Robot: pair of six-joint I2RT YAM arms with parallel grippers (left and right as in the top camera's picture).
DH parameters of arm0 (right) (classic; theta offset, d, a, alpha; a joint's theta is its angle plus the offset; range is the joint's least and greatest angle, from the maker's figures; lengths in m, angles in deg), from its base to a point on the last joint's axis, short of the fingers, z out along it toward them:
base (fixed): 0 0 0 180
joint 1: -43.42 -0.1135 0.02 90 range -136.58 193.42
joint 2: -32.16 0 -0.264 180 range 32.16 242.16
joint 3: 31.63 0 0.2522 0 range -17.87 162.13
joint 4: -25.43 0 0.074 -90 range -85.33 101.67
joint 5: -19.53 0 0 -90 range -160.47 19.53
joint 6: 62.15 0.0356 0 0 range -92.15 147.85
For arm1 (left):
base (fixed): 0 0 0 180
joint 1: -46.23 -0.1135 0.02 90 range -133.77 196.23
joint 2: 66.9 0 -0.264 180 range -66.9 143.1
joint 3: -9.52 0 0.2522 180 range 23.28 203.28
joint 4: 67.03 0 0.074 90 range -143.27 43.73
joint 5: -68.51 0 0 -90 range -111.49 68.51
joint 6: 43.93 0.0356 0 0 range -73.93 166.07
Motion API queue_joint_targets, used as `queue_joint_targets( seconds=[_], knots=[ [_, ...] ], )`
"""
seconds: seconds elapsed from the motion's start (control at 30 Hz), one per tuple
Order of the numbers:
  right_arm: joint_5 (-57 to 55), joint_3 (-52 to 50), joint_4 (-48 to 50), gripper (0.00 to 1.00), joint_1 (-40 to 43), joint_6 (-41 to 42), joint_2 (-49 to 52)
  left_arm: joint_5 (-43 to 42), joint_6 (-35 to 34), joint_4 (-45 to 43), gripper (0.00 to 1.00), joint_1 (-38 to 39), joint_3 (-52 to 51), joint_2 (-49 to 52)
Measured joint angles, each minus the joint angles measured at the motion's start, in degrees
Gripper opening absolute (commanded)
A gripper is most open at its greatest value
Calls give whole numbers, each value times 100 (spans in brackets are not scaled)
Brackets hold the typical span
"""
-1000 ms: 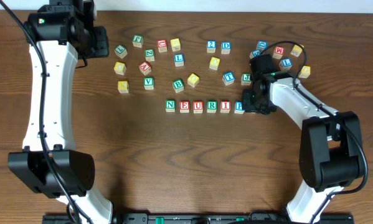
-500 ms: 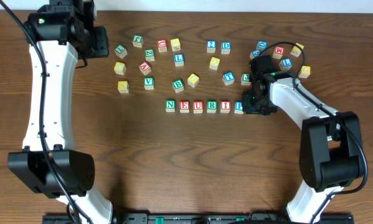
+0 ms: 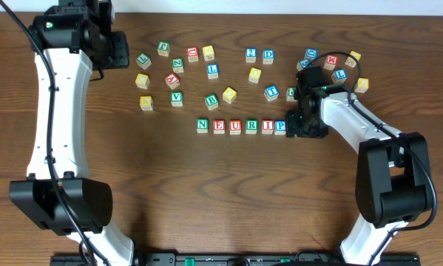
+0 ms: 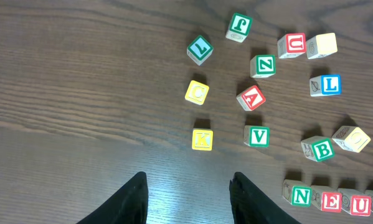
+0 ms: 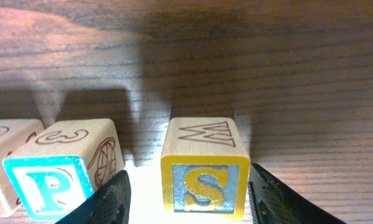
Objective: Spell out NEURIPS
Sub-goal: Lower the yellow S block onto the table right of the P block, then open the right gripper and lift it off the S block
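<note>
On the brown table, cubes stand in a row: green N [image 3: 202, 125], red E [image 3: 218, 126], red U [image 3: 235, 126], green R [image 3: 251, 125], red I [image 3: 268, 126], blue P [image 3: 280, 126]. The left wrist view also shows the N [image 4: 301, 195], E [image 4: 330, 201] and U [image 4: 360, 205]. My right gripper [image 3: 301, 124] sits just right of the P [image 5: 49, 183]. The yellow-faced S cube [image 5: 205, 180] stands on the table between its fingers, with a gap at the left finger [image 5: 105, 202]. My left gripper [image 3: 123, 50] hangs open and empty at the far left [image 4: 187, 199].
Loose cubes lie scattered behind the row: L [image 3: 212, 71], B [image 3: 211, 101], 2 [image 3: 251, 55], D [image 3: 268, 55], V [image 4: 258, 135], K [image 4: 202, 139], A [image 4: 251, 98]. Several more cluster behind the right arm [image 3: 332, 63].
The right gripper's fingers have spread apart around the S cube, and the P now shows fully in the overhead view. The left arm has not moved.
</note>
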Motion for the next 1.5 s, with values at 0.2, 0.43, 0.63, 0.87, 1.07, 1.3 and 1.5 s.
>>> queue_joint_targets(
  seconds=[0.2, 0.43, 0.63, 0.87, 1.07, 1.3, 1.5],
  knots=[
    [17, 9, -20, 52, 0, 0, -57, -2, 0, 2, 42, 0, 0, 0],
    [7, 94, -127, 54, 0, -2, -411, 0, 0, 0, 43, 0, 0, 0],
    [-57, 227, -352, 47, 20, 7, -695, 0, 0, 0, 43, 0, 0, 0],
    [-166, 251, -426, 21, 409, 131, -789, -2, 0, 2, 43, 0, 0, 0],
    [-240, 234, -350, 23, 599, 151, -765, -2, 0, 0, 42, 0, 0, 0],
    [-249, 219, -326, 23, 728, 151, -479, 0, 0, 2, 43, 0, 0, 0],
    [-251, 208, -306, 23, 776, 151, -393, 0, 0, 2, 42, 0, 0, 0]
  ],
)
